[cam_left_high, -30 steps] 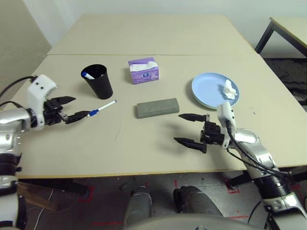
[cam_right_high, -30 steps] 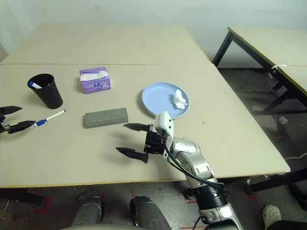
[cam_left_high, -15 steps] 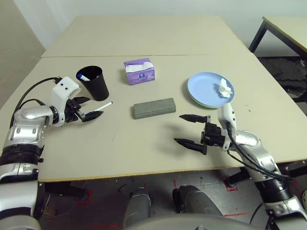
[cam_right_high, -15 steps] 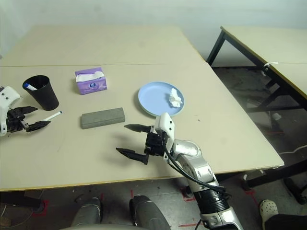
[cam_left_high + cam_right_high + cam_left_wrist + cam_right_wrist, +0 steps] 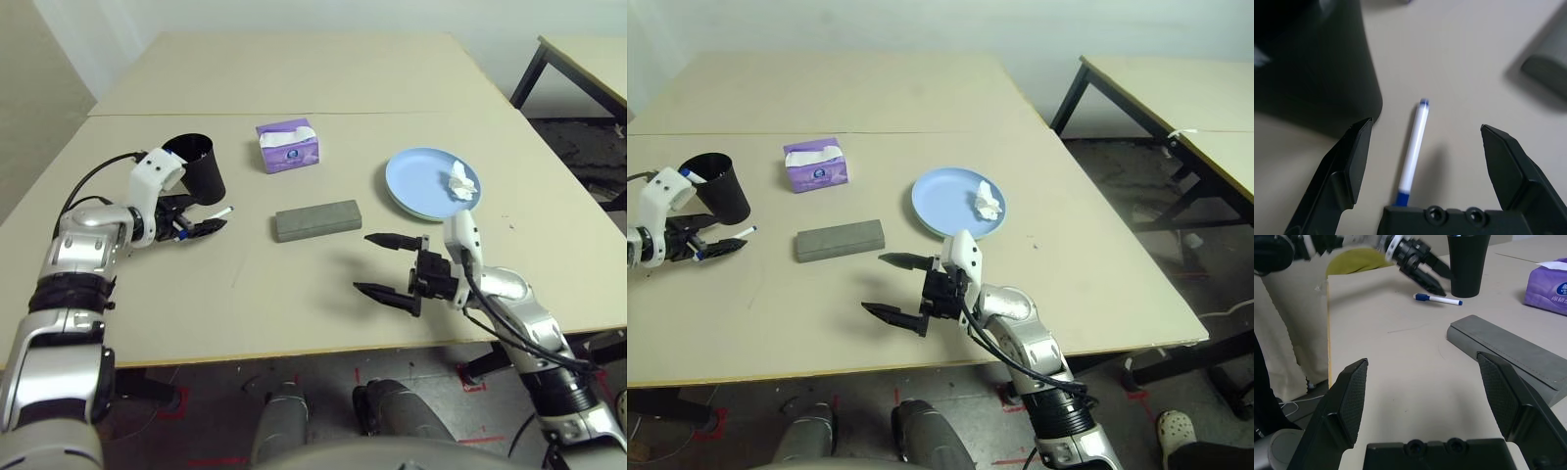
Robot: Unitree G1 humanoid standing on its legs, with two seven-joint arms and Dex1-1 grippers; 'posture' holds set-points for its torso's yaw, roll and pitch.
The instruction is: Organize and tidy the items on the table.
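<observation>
At the far left, the left gripper [image 5: 201, 222] is seen w/ its fingers spread wide apart, nothing grasped, poised over a white marker [image 5: 1413, 151] w/ a blue cap. The marker is laid flat on the table [image 5: 294, 304], framed between the two fingers in the left wrist view, untouched as far as can be told. Just beside the marker, on its far-left side, a black cup [image 5: 201, 166] is stood upright; a second marker [image 5: 688, 174] w/ a blue cap is held inside it, at the rim. Further right and farther back, a purple tissue box [image 5: 288, 145] is placed close to the table's seam. Nearer, approx. mid-table, a grey glasses case [image 5: 317, 220] is laid flat, its long side running left to right. To the right of the case, the right gripper [image 5: 390, 264] is held level over bare table, pointed left, fingers fully released and empty. Beyond it, a light-blue plate [image 5: 416, 186] is set on the right part of the table, w/ a crumpled white tissue [image 5: 461, 181] resting on its right portion.
</observation>
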